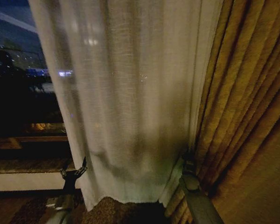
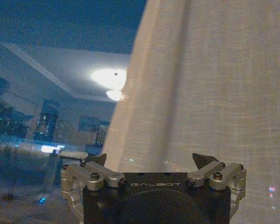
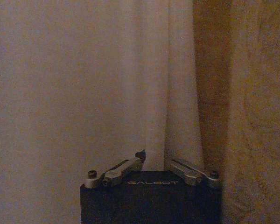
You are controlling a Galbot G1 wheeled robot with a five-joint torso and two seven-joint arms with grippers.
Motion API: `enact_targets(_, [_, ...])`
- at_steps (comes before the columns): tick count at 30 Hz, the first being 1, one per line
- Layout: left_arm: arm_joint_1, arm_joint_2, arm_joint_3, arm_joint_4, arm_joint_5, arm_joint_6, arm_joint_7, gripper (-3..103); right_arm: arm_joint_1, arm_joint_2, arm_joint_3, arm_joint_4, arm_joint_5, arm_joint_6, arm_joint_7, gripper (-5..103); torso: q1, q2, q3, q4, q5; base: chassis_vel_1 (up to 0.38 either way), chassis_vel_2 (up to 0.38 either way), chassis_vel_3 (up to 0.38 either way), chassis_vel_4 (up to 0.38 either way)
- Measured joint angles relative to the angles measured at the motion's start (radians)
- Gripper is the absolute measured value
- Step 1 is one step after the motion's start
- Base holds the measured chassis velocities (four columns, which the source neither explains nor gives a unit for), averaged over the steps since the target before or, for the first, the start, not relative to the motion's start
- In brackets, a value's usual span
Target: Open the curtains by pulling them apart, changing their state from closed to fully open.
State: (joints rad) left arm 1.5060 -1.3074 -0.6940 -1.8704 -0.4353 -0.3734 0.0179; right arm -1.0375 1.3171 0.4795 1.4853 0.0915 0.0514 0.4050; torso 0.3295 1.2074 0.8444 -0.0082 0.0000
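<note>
Head view: sheer pleated curtains (image 1: 126,93)

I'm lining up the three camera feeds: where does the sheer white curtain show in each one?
Head view: the sheer curtain hangs across the middle, dark window at left, golden-brown drape at right.
Left wrist view: it covers the side beyond the left gripper, whose jaws are open; window glass beside it.
Right wrist view: it spans most of the picture, behind the right gripper.
Landmark shared by the head and right wrist views: the drape, beside the curtain's edge.
</note>
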Motion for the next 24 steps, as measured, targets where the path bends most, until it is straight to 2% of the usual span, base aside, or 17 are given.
enact_targets(2, [0.0, 0.0, 0.0, 0.0, 0.0, 0.0, 0.0, 100, -0.031, 0.001, -0.031, 0.044, 0.029, 0.041, -0.083, 0, 0.0, 0.0, 0.0, 0.0, -0.0002, 0.0, 0.0, 0.0, 0.0])
enact_targets(3, [0.0, 0.0, 0.0, 0.0, 0.0, 0.0, 0.0, 100, -0.031, 0.001, -0.031, 0.044, 0.029, 0.041, -0.083, 0, 0.0, 0.0, 0.0, 0.0, -0.0002, 0.0, 0.0, 0.0, 0.0])
enact_targets(4, [0.0, 0.0, 0.0, 0.0, 0.0, 0.0, 0.0, 100, -0.046, 0.001, -0.046, 0.061, 0.035, 0.059, -0.116, 0, 0.0, 0.0, 0.0, 0.0, -0.0001, 0.0, 0.0, 0.0, 0.0])
enact_targets(7, [0.0, 0.0, 0.0, 0.0, 0.0, 0.0, 0.0, 100, -0.086, 0.004, -0.084, 0.094, 0.038, 0.095, -0.192, 16, 0.0, 0.0, 0.0, 0.0001, -0.0001, 0.0, 0.0, 0.0, 0.0])
enact_targets(8, [0.0, 0.0, 0.0, 0.0, 0.0, 0.0, 0.0, 100, -0.086, 0.004, -0.084, 0.094, 0.038, 0.095, -0.192, 16, 0.0, 0.0, 0.0, 0.0001, -0.0001, 0.0, 0.0, 0.0, 0.0])
enact_targets(9, [0.0, 0.0, 0.0, 0.0, 0.0, 0.0, 0.0, 100, -0.097, 0.004, -0.091, 0.102, 0.04, 0.098, -0.206, 22, 0.0, 0.0, 0.0, 0.0001, -0.0001, 0.0, 0.0, 0.0, 0.0])
enact_targets(10, [0.0, 0.0, 0.0, 0.0, 0.0, 0.0, 0.0, 100, -0.109, 0.003, -0.1, 0.114, 0.048, 0.1, -0.22, 22, 0.0, 0.0, 0.0, 0.0001, -0.0002, 0.0, 0.0, 0.0, 0.0])
enact_targets(12, [0.0, 0.0, 0.0, 0.0, 0.0, 0.0, 0.0, 100, -0.135, 0.0, -0.111, 0.143, 0.076, 0.1, -0.242, 33, 0.0, 0.0, 0.0, 0.0002, -0.0001, 0.0, 0.0, 0.0, 0.0])
enact_targets(13, [0.0, 0.0, 0.0, 0.0, 0.0, 0.0, 0.0, 100, -0.135, 0.0, -0.111, 0.143, 0.076, 0.1, -0.242, 33, 0.0, 0.0, 0.0, 0.0002, -0.0001, 0.0, 0.0, 0.0, 0.0])
enact_targets(16, [0.0, 0.0, 0.0, 0.0, 0.0, 0.0, 0.0, 100, -0.189, 0.003, -0.117, 0.219, 0.102, 0.095, -0.252, 49, 0.0, 0.0, 0.0, 0.0, -0.0001, 0.0, 0.0, 0.0, 0.0])
enact_targets(18, [0.0, 0.0, 0.0, 0.0, 0.0, 0.0, 0.0, 100, -0.201, 0.006, -0.118, 0.236, 0.106, 0.094, -0.252, 49, 0.0, 0.0, 0.0, 0.0001, -0.0002, 0.0, 0.0, 0.0, 0.0])
enact_targets(22, [0.0, 0.0, 0.0, 0.0, 0.0, 0.0, 0.0, 100, -0.224, 0.019, -0.103, 0.254, 0.058, 0.091, -0.267, 71, 0.0, 0.0, 0.0, 0.0001, -0.0002, 0.0, 0.0, 0.0, 0.0])
enact_targets(23, [0.0, 0.0, 0.0, 0.0, 0.0, 0.0, 0.0, 100, -0.224, 0.019, -0.103, 0.254, 0.058, 0.091, -0.267, 71, 0.0, 0.0, 0.0, 0.0001, -0.0002, 0.0, 0.0, 0.0, 0.0])
enact_targets(24, [0.0, 0.0, 0.0, 0.0, 0.0, 0.0, 0.0, 100, -0.227, 0.021, -0.101, 0.254, 0.047, 0.091, -0.268, 77, 0.0, 0.0, 0.0, 0.0001, -0.0001, 0.0, 0.0, 0.0, 0.0])
